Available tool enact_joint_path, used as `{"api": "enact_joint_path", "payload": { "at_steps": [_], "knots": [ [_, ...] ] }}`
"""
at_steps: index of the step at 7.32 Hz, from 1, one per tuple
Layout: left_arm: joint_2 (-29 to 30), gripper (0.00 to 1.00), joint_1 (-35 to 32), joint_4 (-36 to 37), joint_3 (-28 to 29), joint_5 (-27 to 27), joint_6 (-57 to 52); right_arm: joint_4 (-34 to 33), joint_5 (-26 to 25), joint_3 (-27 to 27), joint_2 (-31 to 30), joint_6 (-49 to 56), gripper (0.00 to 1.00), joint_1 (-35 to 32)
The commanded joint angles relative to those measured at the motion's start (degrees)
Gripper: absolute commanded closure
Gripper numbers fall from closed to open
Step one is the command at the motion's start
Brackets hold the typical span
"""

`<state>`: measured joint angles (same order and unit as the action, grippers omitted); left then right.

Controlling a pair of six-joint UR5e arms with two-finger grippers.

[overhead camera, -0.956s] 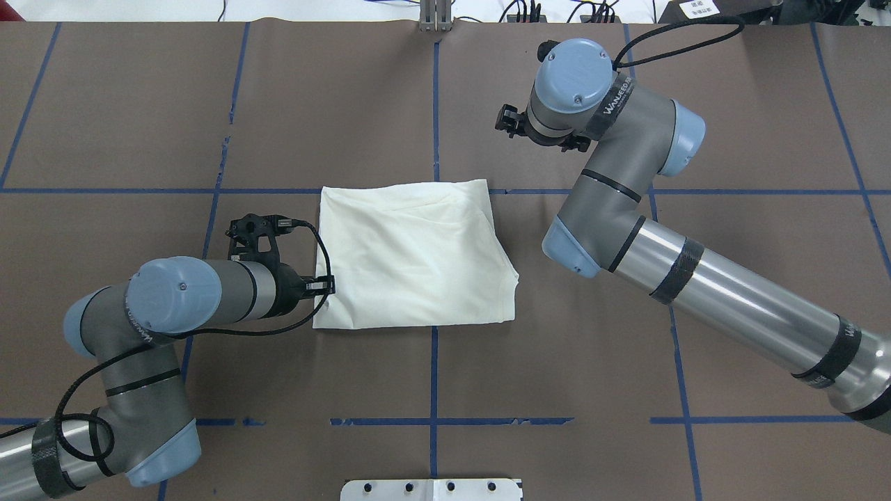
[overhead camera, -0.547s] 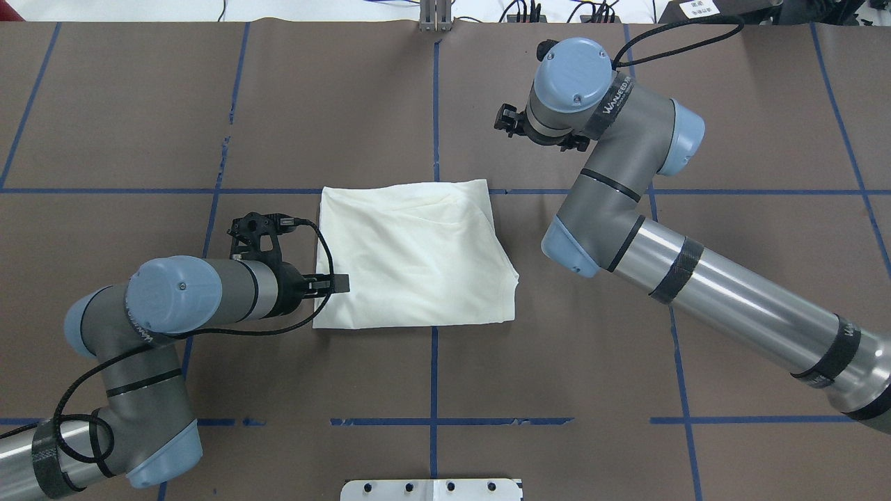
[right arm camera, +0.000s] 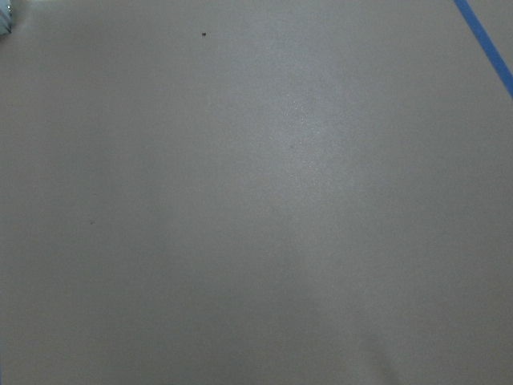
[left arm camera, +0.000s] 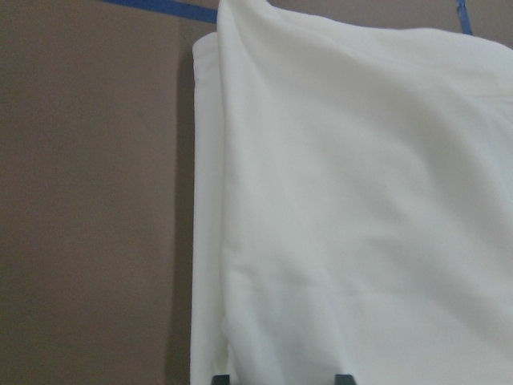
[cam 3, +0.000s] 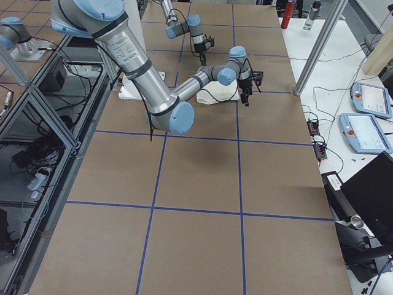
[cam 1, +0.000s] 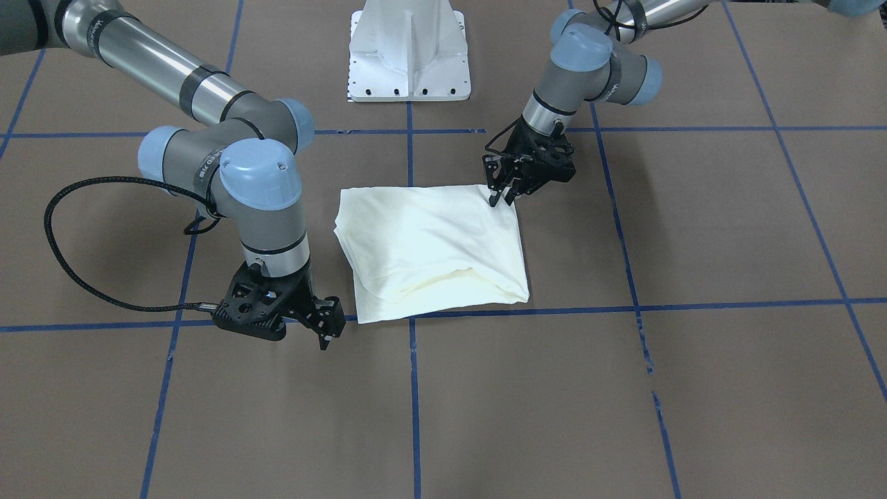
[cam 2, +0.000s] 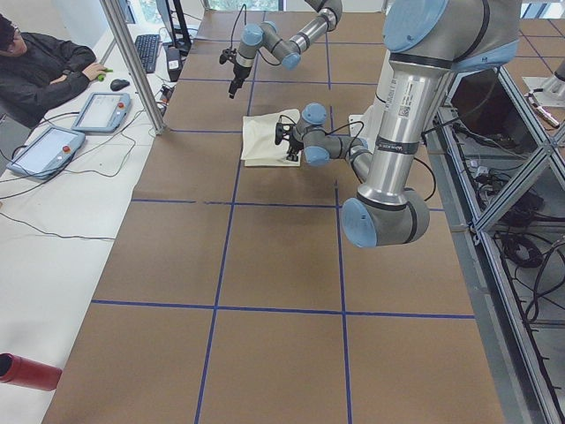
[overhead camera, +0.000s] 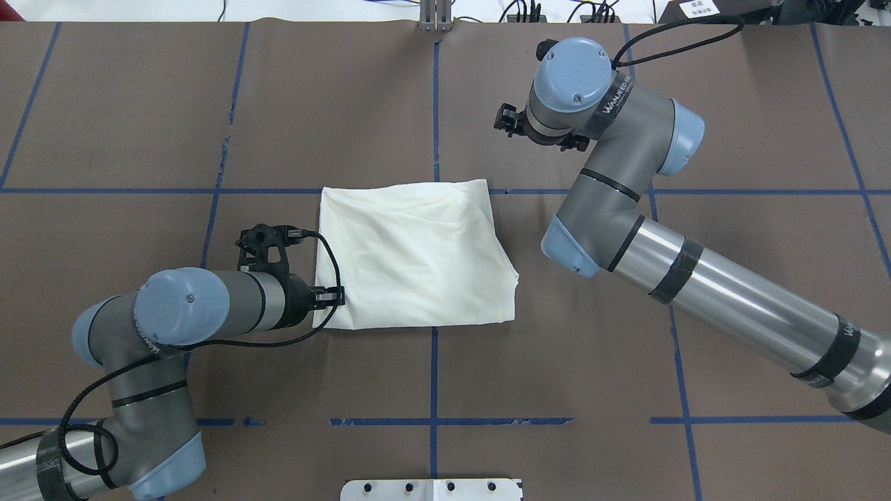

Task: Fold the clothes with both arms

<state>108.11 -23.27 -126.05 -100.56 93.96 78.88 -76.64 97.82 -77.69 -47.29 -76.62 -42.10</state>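
One cream shirt [overhead camera: 418, 257], folded plain side up, sits mid-table [overhead camera: 626, 362]. I count two grippers. My left gripper [cam 1: 501, 200] has its fingers apart at the shirt's near-left corner. The right gripper [cam 1: 331, 331], also spread, hangs off the cloth toward the table's far edge.

- The T-shirt [overhead camera: 418, 257] lies folded into a rough rectangle in the middle of the table [overhead camera: 557, 348] — plain cream side up, lightly creased.
- Your left arm [overhead camera: 181, 306] reaches in low; the left gripper [overhead camera: 337, 298] sits at the shirt's near left corner, jaws parted.
- Your right arm [overhead camera: 612, 174] bends beyond the far right corner, with the right gripper [cam 1: 331, 329] off the cloth.
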Motion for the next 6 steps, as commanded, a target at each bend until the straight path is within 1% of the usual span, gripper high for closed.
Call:
{"api": "enact_joint_path", "payload": {
  "at_steps": [1,2,3,6],
  "knots": [
    [-0.1,0.74,0.9,0.0,-0.1,-0.1,1.2,0.0,0.0,0.0,0.0,0.1,0.0,0.0],
    [-0.3,0.92,0.9,-0.1,-0.1,-0.1,1.2,0.0,0.0,0.0,0.0,0.1,0.0,0.0],
    [-0.6,1.0,0.9,0.0,0.0,0.0,1.2,0.0,0.0,0.0,0.0,0.0,0.0,0.0],
    [-0.7,1.0,0.9,-0.1,0.6,0.1,1.1,0.1,0.1,0.0,-0.1,0.1,0.0,0.0]
  ]
}}
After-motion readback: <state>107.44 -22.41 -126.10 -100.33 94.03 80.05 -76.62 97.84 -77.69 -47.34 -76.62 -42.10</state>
